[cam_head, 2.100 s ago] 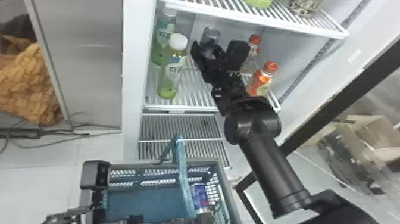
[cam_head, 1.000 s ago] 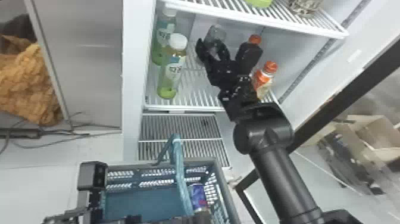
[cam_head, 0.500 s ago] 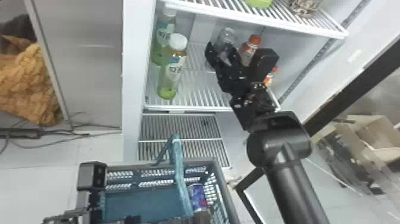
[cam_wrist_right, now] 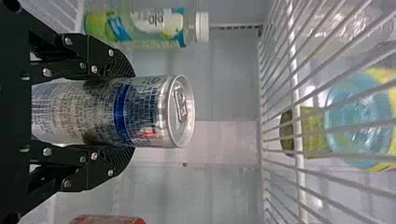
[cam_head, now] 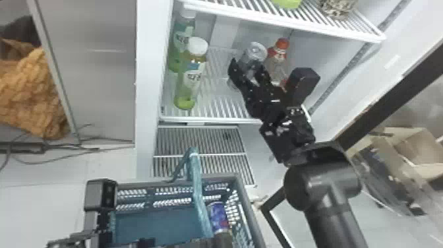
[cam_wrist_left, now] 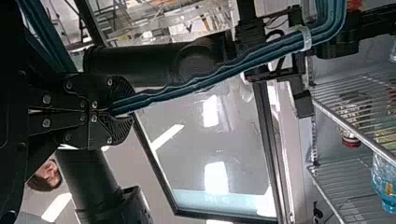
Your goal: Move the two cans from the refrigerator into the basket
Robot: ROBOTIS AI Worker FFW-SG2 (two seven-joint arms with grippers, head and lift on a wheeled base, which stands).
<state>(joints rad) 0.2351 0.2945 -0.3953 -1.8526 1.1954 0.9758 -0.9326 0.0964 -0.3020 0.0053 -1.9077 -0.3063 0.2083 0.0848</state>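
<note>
In the head view, my right gripper (cam_head: 248, 67) is over the refrigerator's middle shelf, shut on a silver can (cam_head: 256, 51). The right wrist view has the can (cam_wrist_right: 149, 109) between both fingers of this gripper (cam_wrist_right: 133, 112), its pull-tab end beyond the fingertips. The other can (cam_head: 218, 217), blue, is inside the basket (cam_head: 242, 198) at its right side, its lower part hidden by a dark part. My left gripper (cam_head: 145, 243) is at the bottom edge; the left wrist view has it (cam_wrist_left: 122, 112) shut on the basket's teal handle (cam_wrist_left: 210, 74).
Two green bottles (cam_head: 186, 89) stand left on the shelf, and an orange-capped bottle (cam_head: 277, 61) stands just right of the held can. The upper shelf's front rail (cam_head: 280, 21) runs above. A black door frame (cam_head: 389, 95) slants along the right.
The right gripper has moved to the right along the shelf with the can, now beside the orange-capped bottle. The basket, its can and the left arm have stayed nearly the same.
</note>
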